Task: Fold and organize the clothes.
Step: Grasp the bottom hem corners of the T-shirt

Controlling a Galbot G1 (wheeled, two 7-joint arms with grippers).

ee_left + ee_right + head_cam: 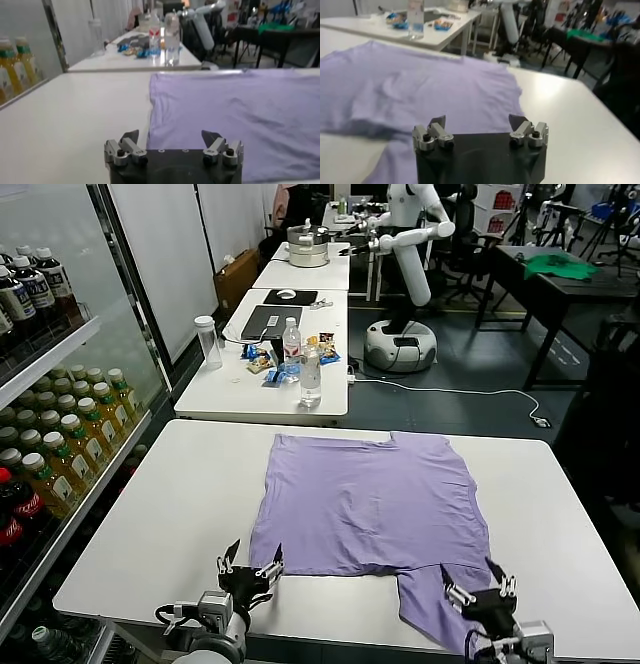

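Nearest us: left gripper (250,569) at front edge of white surface (150,524), fingers spread, just off near-left corner of light purple thin-fabric T-shirt (375,504), holding nothing. Right gripper (478,596) fingers spread too, over shirt's near-right flap hanging toward the edge. Shirt lies flat mid-surface, partly folded; we see no prints. Both arms cut off at frame bottom. Left: glass-door cooler of bottled drinks (60,444). Beyond: second white surface (230,389) with clear plastic bottles (310,379), snack packets, laptop. Far: white robot (410,244), green cloth (560,266) on dark table.
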